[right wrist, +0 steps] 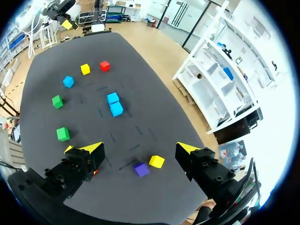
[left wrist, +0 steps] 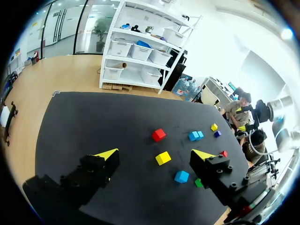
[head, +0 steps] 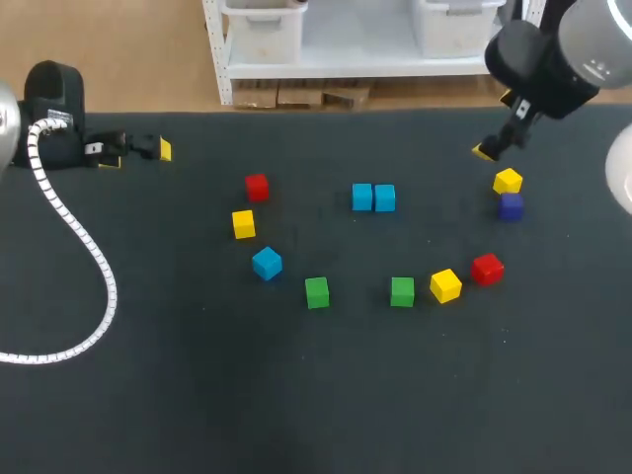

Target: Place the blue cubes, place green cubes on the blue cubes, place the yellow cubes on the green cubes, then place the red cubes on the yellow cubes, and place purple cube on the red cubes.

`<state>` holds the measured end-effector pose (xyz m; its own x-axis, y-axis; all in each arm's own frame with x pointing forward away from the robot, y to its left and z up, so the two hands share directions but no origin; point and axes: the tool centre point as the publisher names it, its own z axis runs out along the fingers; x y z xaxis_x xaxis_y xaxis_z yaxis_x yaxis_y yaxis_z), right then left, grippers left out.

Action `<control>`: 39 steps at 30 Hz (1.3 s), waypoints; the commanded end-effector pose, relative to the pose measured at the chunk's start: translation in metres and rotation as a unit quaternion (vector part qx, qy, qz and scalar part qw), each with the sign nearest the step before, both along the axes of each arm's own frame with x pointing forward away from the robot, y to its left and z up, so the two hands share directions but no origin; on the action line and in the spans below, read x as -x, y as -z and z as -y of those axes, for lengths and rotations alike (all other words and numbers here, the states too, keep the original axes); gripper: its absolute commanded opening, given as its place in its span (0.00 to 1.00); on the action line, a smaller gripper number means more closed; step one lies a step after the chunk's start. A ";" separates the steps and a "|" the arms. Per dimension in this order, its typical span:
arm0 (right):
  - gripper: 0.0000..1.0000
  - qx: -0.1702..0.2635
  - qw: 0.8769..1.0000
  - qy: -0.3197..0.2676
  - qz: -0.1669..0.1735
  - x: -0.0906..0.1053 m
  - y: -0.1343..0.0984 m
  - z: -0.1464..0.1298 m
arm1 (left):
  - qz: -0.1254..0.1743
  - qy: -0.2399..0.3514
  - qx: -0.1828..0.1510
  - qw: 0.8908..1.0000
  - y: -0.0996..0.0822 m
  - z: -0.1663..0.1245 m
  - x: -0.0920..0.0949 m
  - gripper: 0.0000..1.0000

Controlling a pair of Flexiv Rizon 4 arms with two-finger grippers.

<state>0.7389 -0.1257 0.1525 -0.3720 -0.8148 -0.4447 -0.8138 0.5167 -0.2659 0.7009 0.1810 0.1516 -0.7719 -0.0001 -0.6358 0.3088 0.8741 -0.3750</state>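
Two blue cubes (head: 373, 197) touch side by side at mid-table, and a third blue cube (head: 267, 263) lies to their front left. Two green cubes (head: 316, 291) (head: 402, 291) sit in front. Yellow cubes lie at left (head: 243, 223), front right (head: 445, 285) and far right (head: 508, 181). A red cube (head: 257, 186) is at left and another red cube (head: 487, 269) at right. The purple cube (head: 510, 205) touches the far-right yellow one. My left gripper (head: 136, 154) (left wrist: 154, 153) hangs open at the far left, holding nothing. My right gripper (head: 491, 146) (right wrist: 138, 148) hangs open above the purple cube (right wrist: 140, 169).
A white ribbed cable (head: 84, 259) loops over the black table mat (head: 197, 395) along the left side. The mat's front half is bare of cubes.
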 end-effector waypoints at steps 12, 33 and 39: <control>1.00 -0.023 0.998 0.037 0.037 0.000 -0.003 0.004 | 0.004 0.004 0.005 1.000 0.002 -0.003 0.001 1.00; 1.00 -0.190 0.962 0.164 0.109 -0.019 -0.026 0.026 | 0.004 0.004 0.005 1.000 0.002 -0.003 0.001 1.00; 1.00 -0.204 0.956 0.178 0.110 -0.033 -0.035 0.028 | 0.004 0.004 0.005 1.000 0.002 -0.003 0.001 1.00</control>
